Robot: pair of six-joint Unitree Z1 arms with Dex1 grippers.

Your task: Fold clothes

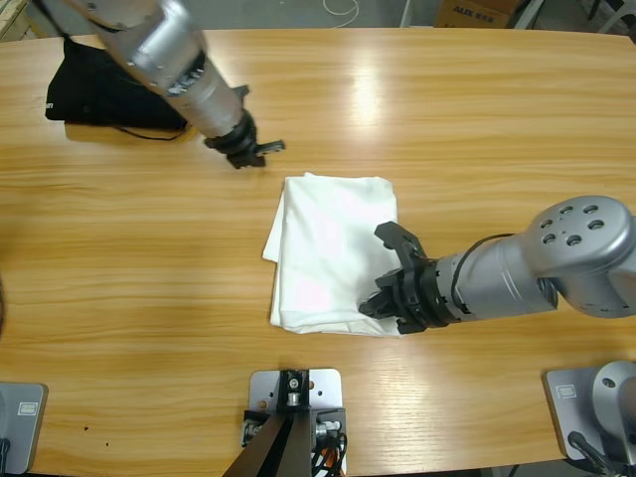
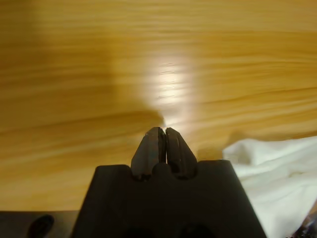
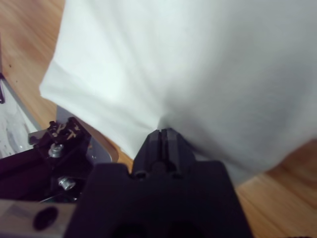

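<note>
The folded white cotton T-shirt point(image 1: 333, 253) is laid near the middle of the long wooden table point(image 1: 447, 129), its near right corner pinched between the closed jaws of the right tool point(image 1: 383, 303). The left tool point(image 1: 260, 151) is held with jaws closed on nothing over bare wood just beyond the shirt's far edge, near a black folded garment point(image 1: 99, 94) at the far left

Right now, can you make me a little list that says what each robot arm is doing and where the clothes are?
white T-shirt: folded into a rectangle, lying near the middle of the wooden table
right gripper: at the shirt's near right corner, fingers shut on a pinch of the cloth
left gripper: over bare wood just past the shirt's far left corner, fingers shut, holding nothing
black garment: folded, at the far left of the table, partly under the left arm
</note>
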